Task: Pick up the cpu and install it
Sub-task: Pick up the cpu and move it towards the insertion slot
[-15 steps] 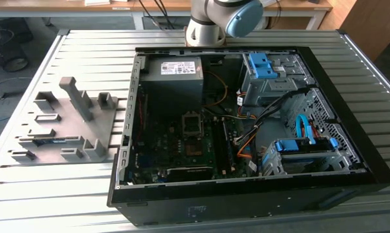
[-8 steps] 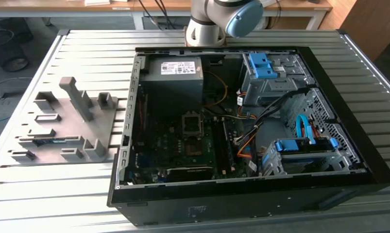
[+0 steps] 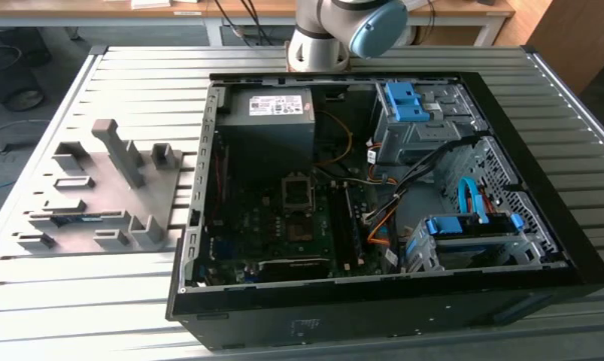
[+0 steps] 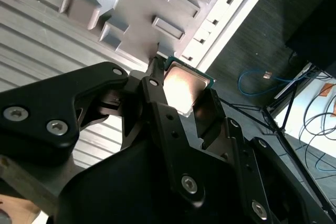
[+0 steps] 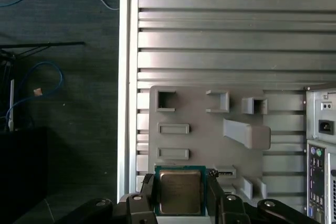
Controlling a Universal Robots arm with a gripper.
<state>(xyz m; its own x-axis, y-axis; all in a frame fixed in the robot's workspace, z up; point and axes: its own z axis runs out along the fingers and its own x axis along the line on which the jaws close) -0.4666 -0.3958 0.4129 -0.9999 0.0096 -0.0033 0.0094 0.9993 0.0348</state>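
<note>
The cpu is pinched between the fingers of the gripper over the grey fixture plate, seen at the exterior view's left.

The black fingers seem clamped on the cpu, above the grey fixture plate

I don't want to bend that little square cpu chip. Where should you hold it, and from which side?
Hold the cpu by two opposite thin edges, coming from the side of its metal top. It is a thin, flat square, so probably only the edges give a grip. In the first wrist view the jaws pinch it that way, one on each side.
</note>
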